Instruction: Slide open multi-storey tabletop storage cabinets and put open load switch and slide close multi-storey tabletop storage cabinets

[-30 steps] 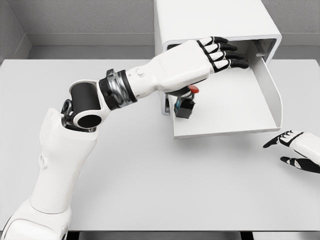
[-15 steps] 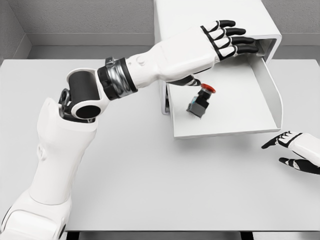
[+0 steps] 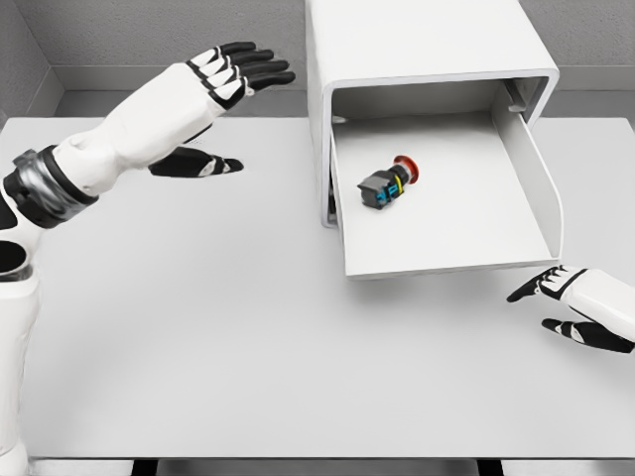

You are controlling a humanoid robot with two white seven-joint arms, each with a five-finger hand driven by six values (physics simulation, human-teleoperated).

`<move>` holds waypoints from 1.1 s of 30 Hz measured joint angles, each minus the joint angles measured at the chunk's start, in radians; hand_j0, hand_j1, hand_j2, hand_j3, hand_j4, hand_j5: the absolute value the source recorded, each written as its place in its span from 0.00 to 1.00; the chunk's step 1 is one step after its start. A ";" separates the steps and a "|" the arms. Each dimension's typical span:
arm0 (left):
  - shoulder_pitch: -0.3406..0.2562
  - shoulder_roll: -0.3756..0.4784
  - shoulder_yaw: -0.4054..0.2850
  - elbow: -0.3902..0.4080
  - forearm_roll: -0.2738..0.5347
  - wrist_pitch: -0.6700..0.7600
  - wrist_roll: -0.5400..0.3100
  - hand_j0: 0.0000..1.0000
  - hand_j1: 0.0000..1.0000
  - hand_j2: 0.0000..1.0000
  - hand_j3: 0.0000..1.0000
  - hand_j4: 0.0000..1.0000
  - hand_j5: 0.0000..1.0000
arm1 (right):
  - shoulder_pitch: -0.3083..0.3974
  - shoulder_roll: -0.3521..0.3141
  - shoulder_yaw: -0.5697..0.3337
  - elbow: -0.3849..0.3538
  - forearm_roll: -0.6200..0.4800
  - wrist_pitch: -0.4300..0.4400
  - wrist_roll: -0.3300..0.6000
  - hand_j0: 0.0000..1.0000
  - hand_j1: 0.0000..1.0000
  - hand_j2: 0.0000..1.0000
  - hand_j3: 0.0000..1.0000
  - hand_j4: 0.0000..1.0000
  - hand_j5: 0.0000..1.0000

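Note:
The white storage cabinet (image 3: 417,45) stands at the back of the table with its drawer (image 3: 446,233) slid out toward me. The load switch (image 3: 387,186), dark with a red button, lies on its side in the drawer, near the back left. My left hand (image 3: 218,104) hovers over the table well left of the cabinet, fingers spread, holding nothing. My right hand (image 3: 556,302) rests low at the right edge, just in front of the drawer's right front corner, fingers relaxed and empty.
The grey table (image 3: 248,327) spreads in front of and left of the drawer. A grey wall (image 3: 149,35) runs behind the table.
My left hand let the switch go, lifted out of the drawer and swung far left. The switch dropped and tipped onto its side. The right hand edged slightly left.

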 measured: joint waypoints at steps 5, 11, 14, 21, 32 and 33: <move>0.258 0.054 0.211 0.030 0.015 0.000 0.000 1.00 1.00 1.00 1.00 1.00 1.00 | -0.008 0.001 -0.001 0.000 0.000 0.000 0.000 0.69 0.69 0.69 0.69 0.69 0.69; 0.333 0.063 0.378 0.139 0.017 0.001 0.000 1.00 1.00 1.00 1.00 1.00 1.00 | -0.018 0.002 0.000 0.003 0.000 0.000 0.002 0.70 0.70 0.70 0.70 0.70 0.70; 0.341 0.063 0.398 0.175 0.014 0.001 0.000 1.00 1.00 1.00 1.00 1.00 1.00 | -0.020 0.004 0.001 0.005 0.000 0.000 0.003 0.70 0.70 0.70 0.70 0.70 0.70; 0.342 0.057 0.407 0.193 0.014 0.001 0.000 1.00 1.00 1.00 1.00 1.00 1.00 | -0.055 0.038 0.007 0.003 0.002 0.000 0.007 0.72 0.72 0.72 0.72 0.72 0.72; 0.364 0.052 0.410 0.247 0.016 0.002 0.001 1.00 1.00 1.00 1.00 1.00 1.00 | -0.163 0.060 0.055 0.040 0.075 -0.004 0.018 0.72 0.72 0.72 0.72 0.72 0.72; 0.364 0.049 0.410 0.265 0.016 0.002 0.001 1.00 1.00 1.00 1.00 1.00 1.00 | -0.178 0.063 0.064 0.047 0.081 -0.004 0.019 0.72 0.72 0.72 0.72 0.72 0.72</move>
